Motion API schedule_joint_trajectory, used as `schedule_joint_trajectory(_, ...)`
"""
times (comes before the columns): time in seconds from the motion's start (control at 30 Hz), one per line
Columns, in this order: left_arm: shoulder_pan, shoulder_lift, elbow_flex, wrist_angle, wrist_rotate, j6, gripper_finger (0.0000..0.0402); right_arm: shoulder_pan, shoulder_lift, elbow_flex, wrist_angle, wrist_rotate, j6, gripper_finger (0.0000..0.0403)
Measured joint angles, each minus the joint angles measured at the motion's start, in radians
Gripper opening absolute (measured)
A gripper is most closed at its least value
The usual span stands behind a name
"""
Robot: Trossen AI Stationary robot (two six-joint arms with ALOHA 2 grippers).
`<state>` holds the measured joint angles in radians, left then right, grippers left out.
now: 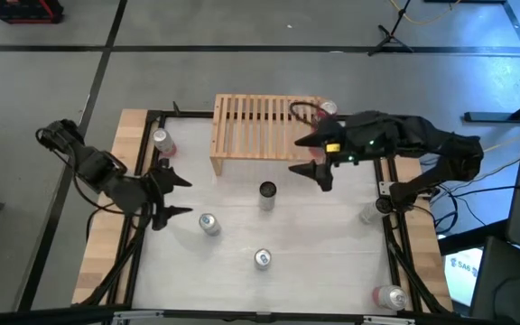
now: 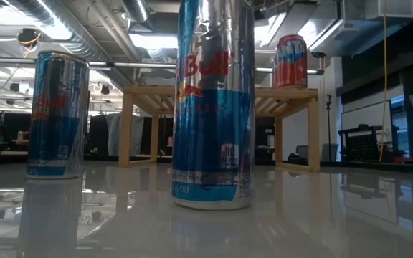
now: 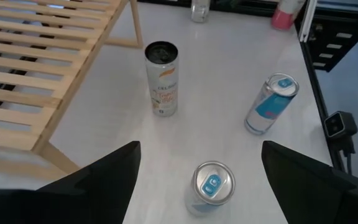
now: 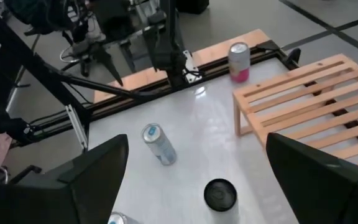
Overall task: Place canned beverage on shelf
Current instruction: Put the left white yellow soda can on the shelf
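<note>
The light-wood slatted shelf [image 1: 260,135] stands at the table's far side. A red can [image 1: 329,109] stands upright on its right far corner and also shows in the low view [image 2: 291,61]. My right gripper [image 1: 314,158] hangs open and empty over the shelf's right near corner. A dark-topped can [image 1: 267,191] stands upright on the table left of it and nearer; it also shows in the right wrist view [image 4: 220,196]. My left gripper [image 1: 179,196] is open and empty at the table's left, with a blue can [image 3: 212,185] ahead between its fingers, untouched.
A pink can [image 1: 162,141] stands left of the shelf. Silver-blue cans stand mid-table [image 1: 208,223] and near the front [image 1: 262,259]. More cans sit by the right rail [image 1: 369,213] and at the near right corner [image 1: 391,296]. Black rails frame the white tabletop [image 1: 332,262].
</note>
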<state>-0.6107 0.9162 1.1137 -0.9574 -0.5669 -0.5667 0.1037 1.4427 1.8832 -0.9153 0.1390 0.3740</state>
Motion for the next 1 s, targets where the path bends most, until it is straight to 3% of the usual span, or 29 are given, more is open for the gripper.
schedule_joint_trajectory(0.43, -0.034, -0.002, 0.000, -0.021, -0.001, -0.020, 0.0324, 0.087, 0.086, 0.000, -0.012, 0.054, -0.021, 0.0372)
schedule_joint_trajectory(1.0, -0.033, -0.001, 0.000, -0.063, -0.034, -0.057, 0.0324, 0.086, 0.173, 0.000, -0.047, 0.099, -0.091, 0.0372)
